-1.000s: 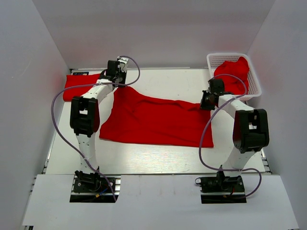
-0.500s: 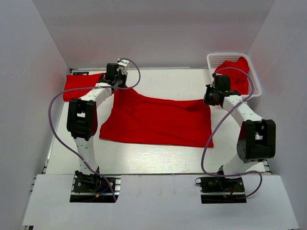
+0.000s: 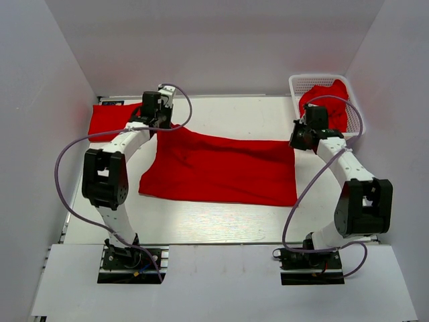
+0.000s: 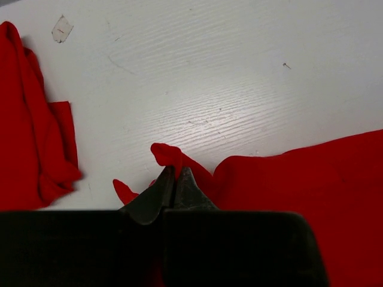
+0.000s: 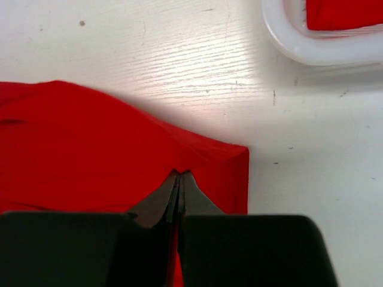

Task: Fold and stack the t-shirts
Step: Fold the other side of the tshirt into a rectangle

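Altogether three t-shirts [image 3: 221, 171]: one spread, one left, one in basket [image 3: 315, 77].

Spread t-shirt [image 3: 221, 168] centre; second t-shirt [image 3: 108, 119] back-left; basket [image 3: 322, 78] back-right, third t-shirt [image 3: 335, 97] inside.

Left arm [image 3: 131, 139] reaches forward, left pincer [image 4: 175, 174] pinched closed; right arm [image 3: 338, 155] likewise, right pincer [image 5: 180, 177] closed.

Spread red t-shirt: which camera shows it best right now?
Top external: it shows the spread t-shirt almost whole on the table. Left wrist shows only part of the t-shirt, around the corner pinched in the left claw; right wrist only part, around the corner pinched in the right claw.
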Robot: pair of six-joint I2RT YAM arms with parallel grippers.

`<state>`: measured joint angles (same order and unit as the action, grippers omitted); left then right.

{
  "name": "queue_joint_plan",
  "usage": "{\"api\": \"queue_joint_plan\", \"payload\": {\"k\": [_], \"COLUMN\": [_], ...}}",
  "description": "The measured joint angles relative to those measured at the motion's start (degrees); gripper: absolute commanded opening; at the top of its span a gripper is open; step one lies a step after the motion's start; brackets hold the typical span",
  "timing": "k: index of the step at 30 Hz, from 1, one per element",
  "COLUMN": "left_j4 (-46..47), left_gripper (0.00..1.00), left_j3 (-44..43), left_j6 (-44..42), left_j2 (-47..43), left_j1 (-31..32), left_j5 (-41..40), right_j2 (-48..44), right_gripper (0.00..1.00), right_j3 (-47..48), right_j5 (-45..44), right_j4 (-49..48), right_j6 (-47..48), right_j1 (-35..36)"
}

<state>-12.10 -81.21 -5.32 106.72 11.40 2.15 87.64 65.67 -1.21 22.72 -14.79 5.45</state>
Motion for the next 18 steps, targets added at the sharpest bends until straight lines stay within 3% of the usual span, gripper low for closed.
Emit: {"api": "queue_joint_plan", "payload": {"k": [18], "left_j4": [-6.2], "left_gripper": [0.0], "left_j3": [6.8], "left_j6": [7.0], "left_j2": [-12.7], "left_j1": [-0.4], "left_j5": [-2.1], "right_j2": [-6.8], "right_gripper": [0.0], "right_j3": [-2.9], "right_j5": [-0.5], "right_j4": [2.9], "right_j6": [0.2], "right_j1": [-1.0]}}
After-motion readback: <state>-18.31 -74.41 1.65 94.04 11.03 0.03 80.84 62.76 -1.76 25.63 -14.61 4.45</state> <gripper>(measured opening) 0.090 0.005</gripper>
